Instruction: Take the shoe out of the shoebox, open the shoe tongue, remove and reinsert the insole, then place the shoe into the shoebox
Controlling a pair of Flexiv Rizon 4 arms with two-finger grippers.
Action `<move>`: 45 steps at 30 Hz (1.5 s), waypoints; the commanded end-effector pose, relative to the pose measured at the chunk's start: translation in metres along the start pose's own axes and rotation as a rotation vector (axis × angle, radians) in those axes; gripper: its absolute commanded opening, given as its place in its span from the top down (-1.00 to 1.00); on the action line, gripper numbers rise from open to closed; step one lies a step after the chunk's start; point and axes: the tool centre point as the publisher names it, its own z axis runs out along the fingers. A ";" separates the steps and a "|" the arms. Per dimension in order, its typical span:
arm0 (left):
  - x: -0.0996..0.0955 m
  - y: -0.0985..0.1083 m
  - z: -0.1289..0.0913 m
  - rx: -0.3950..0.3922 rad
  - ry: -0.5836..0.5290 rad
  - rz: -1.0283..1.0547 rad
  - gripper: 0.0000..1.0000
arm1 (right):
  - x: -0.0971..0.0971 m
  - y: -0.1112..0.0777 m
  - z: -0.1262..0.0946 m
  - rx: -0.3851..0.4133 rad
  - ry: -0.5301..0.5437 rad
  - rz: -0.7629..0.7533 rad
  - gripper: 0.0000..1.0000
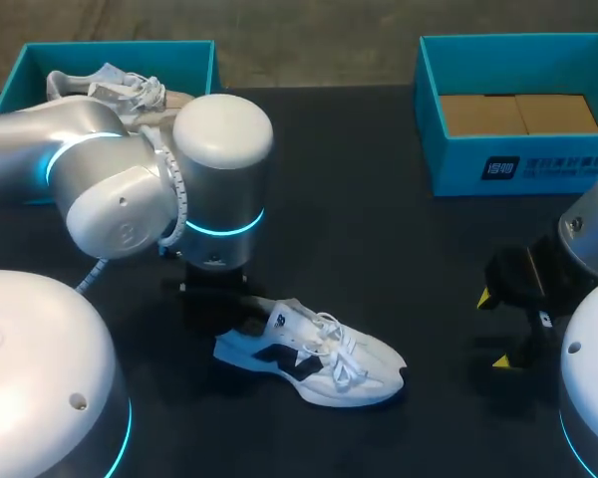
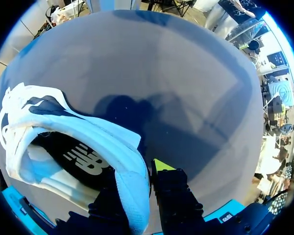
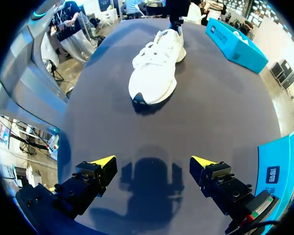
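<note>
Clamping the shoe (image 1: pixel 314 358) at its heel, the left gripper (image 2: pixel 139 178) steadies it; the right gripper (image 3: pixel 154 169), spread open, stays still; next the left should let go of the heel.

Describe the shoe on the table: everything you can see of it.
The shoe is a white sneaker with dark side panels, white laces and a thick white sole; the upper looks like fabric. It stands on its sole on the dark table, toe towards my right side. A dark insole shows inside. The left gripper clamps the heel wall, one finger inside, one outside. Nothing else touches it.
</note>
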 end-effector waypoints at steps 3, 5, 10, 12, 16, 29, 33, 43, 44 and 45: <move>0.001 -0.003 0.003 -0.007 -0.003 0.002 1.00 | 0.002 0.001 0.000 0.005 -0.004 0.001 -1.00; 0.001 -0.003 0.004 -0.002 -0.003 0.002 1.00 | 0.002 0.001 0.000 0.005 -0.004 0.001 -1.00; 0.000 -0.006 0.004 -0.005 -0.005 0.001 1.00 | 0.002 0.001 0.000 0.005 -0.004 0.001 -1.00; 0.000 -0.006 0.004 -0.008 -0.006 0.001 1.00 | 0.002 0.001 0.000 0.005 -0.004 0.001 -1.00; 0.001 -0.006 0.004 -0.021 -0.001 0.000 1.00 | 0.002 0.001 0.000 0.005 -0.004 0.001 -1.00; 0.006 -0.010 -0.015 -0.028 -0.042 0.000 -1.00 | 0.002 0.001 0.000 0.005 -0.004 0.001 -1.00; 0.008 -0.010 -0.028 -0.034 -0.070 0.003 -1.00 | 0.002 0.001 0.000 0.005 -0.004 0.001 -1.00; 0.016 -0.015 -0.080 -0.018 -0.149 -0.032 -1.00 | 0.002 0.001 0.000 0.005 -0.004 0.001 -1.00; 0.017 -0.015 -0.086 -0.009 -0.155 -0.034 -1.00 | 0.002 0.001 0.000 0.005 -0.004 0.001 -1.00; 0.019 -0.017 -0.092 -0.012 -0.155 -0.046 -1.00 | 0.002 0.001 0.000 0.005 -0.004 0.001 -1.00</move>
